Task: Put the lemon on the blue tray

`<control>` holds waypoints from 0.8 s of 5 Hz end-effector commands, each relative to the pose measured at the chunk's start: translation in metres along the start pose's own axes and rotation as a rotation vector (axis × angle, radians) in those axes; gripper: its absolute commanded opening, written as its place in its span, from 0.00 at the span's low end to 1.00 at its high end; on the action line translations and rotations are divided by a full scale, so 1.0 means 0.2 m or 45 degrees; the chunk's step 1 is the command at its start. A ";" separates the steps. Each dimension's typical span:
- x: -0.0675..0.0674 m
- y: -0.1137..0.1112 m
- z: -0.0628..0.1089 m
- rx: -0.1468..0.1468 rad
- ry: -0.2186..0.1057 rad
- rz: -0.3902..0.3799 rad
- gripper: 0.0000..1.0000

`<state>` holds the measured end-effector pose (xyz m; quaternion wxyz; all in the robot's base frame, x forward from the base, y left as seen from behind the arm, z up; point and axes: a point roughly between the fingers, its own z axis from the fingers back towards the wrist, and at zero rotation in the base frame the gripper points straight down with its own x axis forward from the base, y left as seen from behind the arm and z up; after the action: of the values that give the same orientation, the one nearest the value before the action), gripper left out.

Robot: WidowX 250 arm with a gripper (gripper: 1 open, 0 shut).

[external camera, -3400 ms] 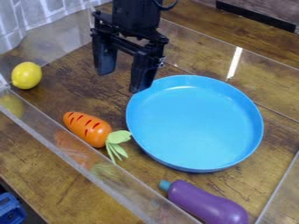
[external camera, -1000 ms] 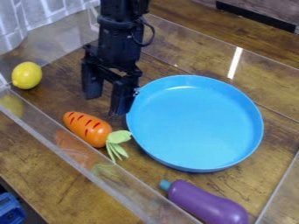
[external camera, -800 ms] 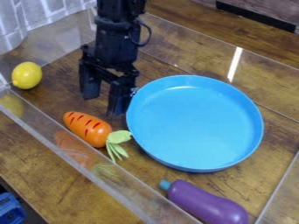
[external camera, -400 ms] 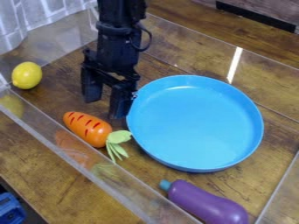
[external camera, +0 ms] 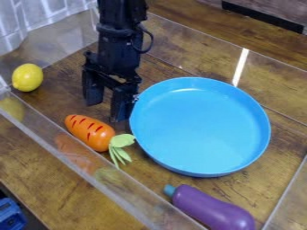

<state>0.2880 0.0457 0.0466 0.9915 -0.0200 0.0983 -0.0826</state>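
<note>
The lemon [external camera: 27, 77], a small bright-yellow oval, lies at the far left on the wooden table. The blue tray [external camera: 246, 108], a large round plate with a raised rim, sits right of centre with nothing on it. My gripper [external camera: 106, 101] hangs between them, just left of the tray's rim and above the carrot. It points down at the table, open, with nothing between its black fingers [external camera: 90, 88]. The lemon is well to its left, apart from it.
An orange carrot [external camera: 90, 131] with green leaves lies in front of the gripper, near the tray's left rim. A purple eggplant [external camera: 211, 211] lies at the bottom right. Clear plastic walls [external camera: 48, 135] enclose the work area.
Since the oldest frame the gripper has moved left and toward the front, from behind the tray to beside its left rim. Over the last second it has moved slightly left.
</note>
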 end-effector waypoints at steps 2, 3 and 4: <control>-0.02 0.08 0.04 0.006 -0.045 0.003 1.00; -0.03 0.10 0.03 0.004 -0.048 -0.008 1.00; -0.04 0.12 0.03 0.005 -0.058 -0.021 1.00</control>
<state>0.2830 0.0652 0.0421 0.9909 -0.0266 0.0928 -0.0933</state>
